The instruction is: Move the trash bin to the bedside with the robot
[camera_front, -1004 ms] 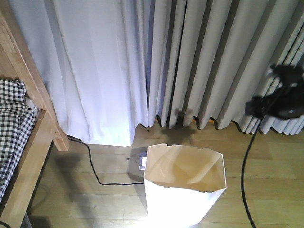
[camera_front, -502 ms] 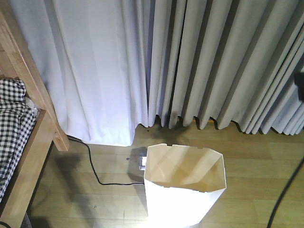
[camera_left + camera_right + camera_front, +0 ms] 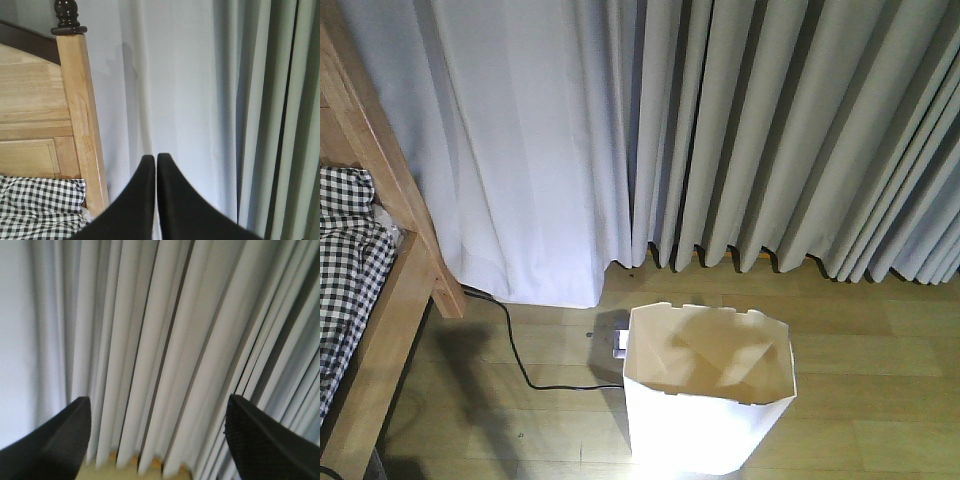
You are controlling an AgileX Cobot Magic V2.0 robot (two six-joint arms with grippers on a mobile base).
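Note:
The white trash bin (image 3: 708, 390) stands upright on the wooden floor at the bottom centre of the front view, its cream inside showing. The bed (image 3: 375, 290) with its light wooden frame and checked bedding (image 3: 345, 260) is at the left edge, a gap of floor between it and the bin. No arm shows in the front view. My left gripper (image 3: 156, 159) is shut with nothing in it, raised before the bedpost (image 3: 82, 115) and curtain. My right gripper (image 3: 157, 407) is open and empty, facing the curtain folds.
Grey-white curtains (image 3: 720, 130) hang across the whole back down to the floor. A black cable (image 3: 525, 370) runs over the floor from under the curtain to a small white plug block (image 3: 618, 340) just behind the bin's left rim.
The black right arm and its cable, at the right edge a second ago, have withdrawn out of the front view. The bin and bed have not moved.

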